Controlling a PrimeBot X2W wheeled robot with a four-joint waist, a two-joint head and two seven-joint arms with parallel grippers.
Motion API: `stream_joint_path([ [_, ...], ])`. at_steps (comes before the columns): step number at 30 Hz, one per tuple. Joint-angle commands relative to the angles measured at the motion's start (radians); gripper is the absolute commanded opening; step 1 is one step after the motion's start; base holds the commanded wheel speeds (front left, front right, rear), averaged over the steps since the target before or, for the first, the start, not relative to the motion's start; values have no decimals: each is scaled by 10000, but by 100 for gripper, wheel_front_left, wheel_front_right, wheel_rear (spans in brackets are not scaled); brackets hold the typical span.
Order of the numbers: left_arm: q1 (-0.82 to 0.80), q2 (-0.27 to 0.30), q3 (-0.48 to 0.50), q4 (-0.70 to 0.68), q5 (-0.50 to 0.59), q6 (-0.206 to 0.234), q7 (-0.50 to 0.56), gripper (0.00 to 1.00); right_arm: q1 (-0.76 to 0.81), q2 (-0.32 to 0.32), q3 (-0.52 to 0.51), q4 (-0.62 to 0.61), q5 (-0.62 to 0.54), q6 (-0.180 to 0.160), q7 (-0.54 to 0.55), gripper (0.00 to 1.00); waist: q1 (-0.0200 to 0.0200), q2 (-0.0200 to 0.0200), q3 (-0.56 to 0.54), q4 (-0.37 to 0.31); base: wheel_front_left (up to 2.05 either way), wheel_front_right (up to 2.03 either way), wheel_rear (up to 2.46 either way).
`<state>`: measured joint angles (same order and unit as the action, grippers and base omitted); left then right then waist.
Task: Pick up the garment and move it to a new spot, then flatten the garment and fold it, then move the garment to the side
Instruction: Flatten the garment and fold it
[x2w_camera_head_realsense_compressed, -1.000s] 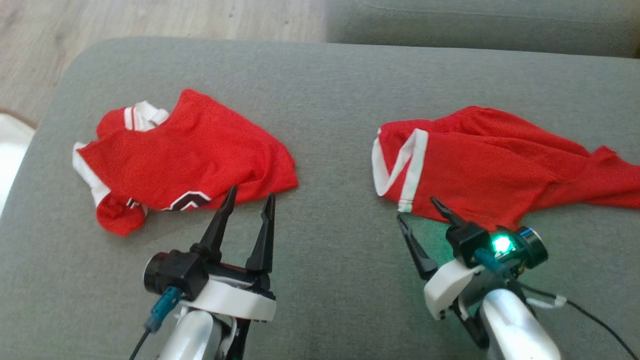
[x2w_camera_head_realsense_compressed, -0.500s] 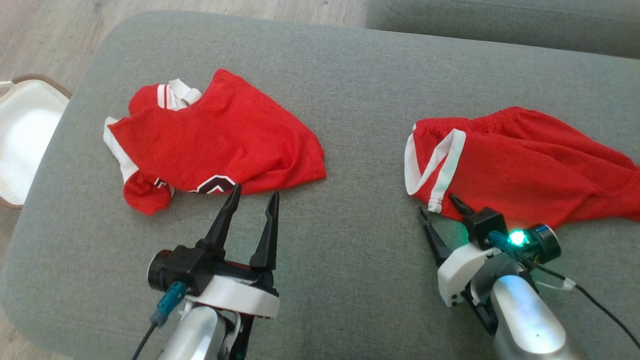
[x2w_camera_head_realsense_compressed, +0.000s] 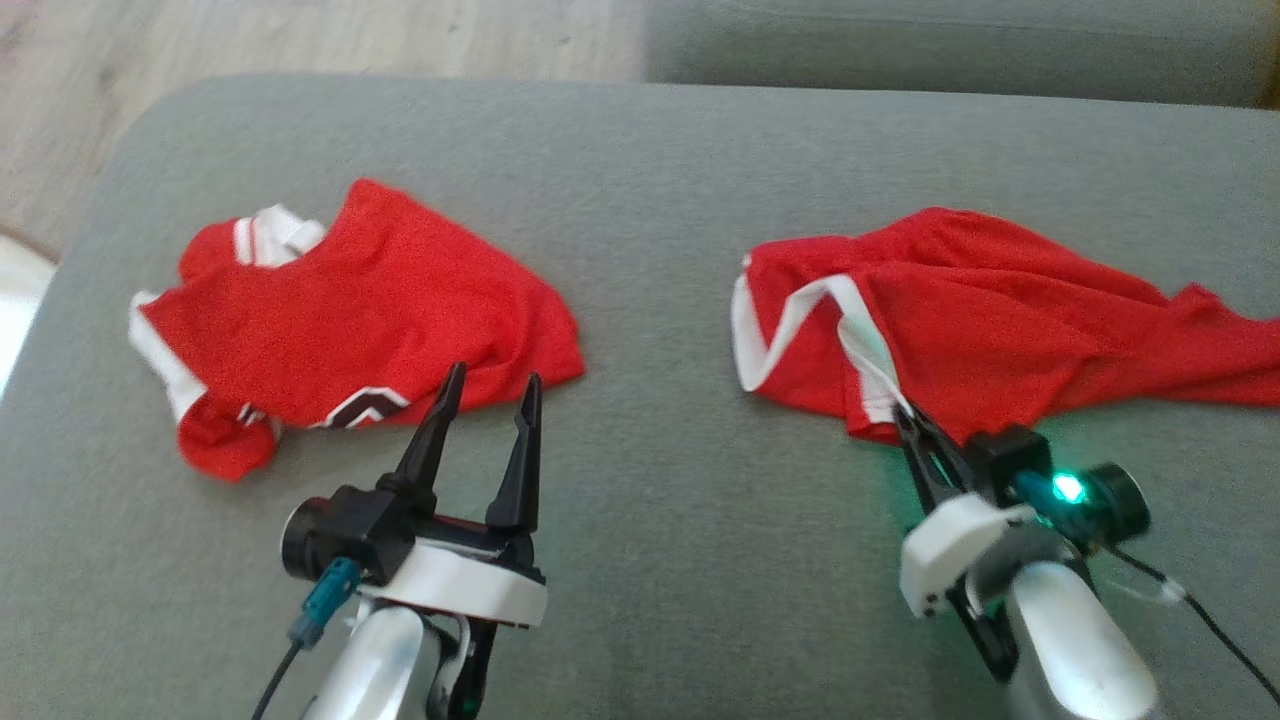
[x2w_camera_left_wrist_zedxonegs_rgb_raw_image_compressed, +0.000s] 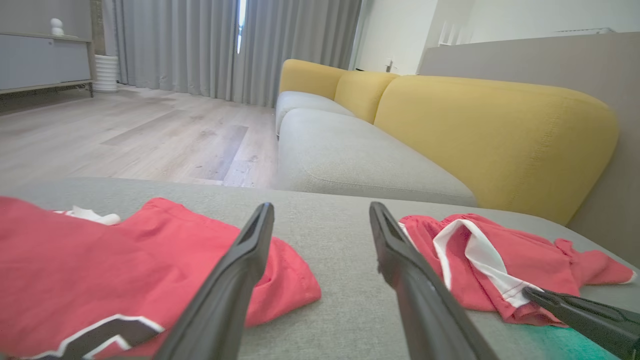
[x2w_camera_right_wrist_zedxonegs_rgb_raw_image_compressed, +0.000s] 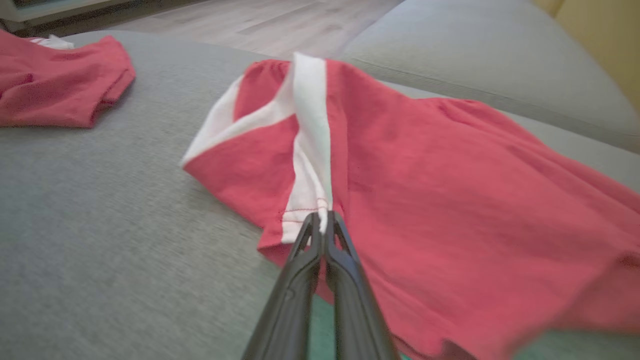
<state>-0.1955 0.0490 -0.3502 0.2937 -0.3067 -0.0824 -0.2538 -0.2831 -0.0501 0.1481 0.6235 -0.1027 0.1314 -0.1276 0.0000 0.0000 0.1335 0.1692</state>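
The garment (x2w_camera_head_realsense_compressed: 1010, 320), red with a white stripe, lies crumpled on the right of the grey cushion. My right gripper (x2w_camera_head_realsense_compressed: 903, 413) is shut on its near hem, right at the end of the white stripe (x2w_camera_right_wrist_zedxonegs_rgb_raw_image_compressed: 311, 150). In the right wrist view the two fingers meet on the fabric at the right gripper (x2w_camera_right_wrist_zedxonegs_rgb_raw_image_compressed: 324, 218), and the hem there is pulled up slightly. My left gripper (x2w_camera_head_realsense_compressed: 490, 372) is open with nothing between its fingers, its tips at the near edge of a second red garment (x2w_camera_head_realsense_compressed: 350, 320) with white trim and a black-and-white logo.
Both garments rest on a broad grey sofa cushion (x2w_camera_head_realsense_compressed: 650, 200). A second grey cushion (x2w_camera_head_realsense_compressed: 950, 40) lies behind it, with a yellow backrest (x2w_camera_left_wrist_zedxonegs_rgb_raw_image_compressed: 500, 130) beyond. Wooden floor (x2w_camera_head_realsense_compressed: 300, 40) runs past the cushion's far left edge.
My right gripper has closed on the garment's hem at the white stripe and bunched the fabric a little. The cushion and garments shifted in the head view. The left gripper stayed open.
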Motion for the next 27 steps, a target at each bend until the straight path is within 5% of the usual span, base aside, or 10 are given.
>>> stream_joint_path([
  [1, -176, 12, 392, -288, 67, -1, -80, 100, 190, -1, 11, -443, -52, -7, -77, 0, 0, 0, -261, -483, 0, 0, 0],
  [11, 253, 12, 849, -421, 18, 58, -80, 100, 1845, -352, -1377, -3217, -799, -7, 1252, 0, 0, 0, -875, -2225, 0, 0, 0],
  [20, 17, 12, 634, -579, -69, 109, -80, 100, 3099, -1278, -3018, -5423, -1076, -7, 3058, 0, 0, 0, -708, -2706, 0, 0, 0],
  [21, 8, 12, 620, -567, -69, 102, -80, 100, 3093, -1226, -3174, -5589, -1107, -7, 3066, 34, 0, 0, -680, -2697, 0, 0, 0],
  [22, -4, 12, 610, -550, -63, 92, -80, 100, 3064, -1141, -3324, -5741, -1118, -7, 3031, 100, 0, 0, -646, -2674, 0, 0, 0],
  [27, -54, 12, 594, -465, -24, 35, -80, 100, 2859, -610, -3692, -6292, -1167, -7, 2755, 100, 0, 0, -577, -2465, 0, 0, 0],
])
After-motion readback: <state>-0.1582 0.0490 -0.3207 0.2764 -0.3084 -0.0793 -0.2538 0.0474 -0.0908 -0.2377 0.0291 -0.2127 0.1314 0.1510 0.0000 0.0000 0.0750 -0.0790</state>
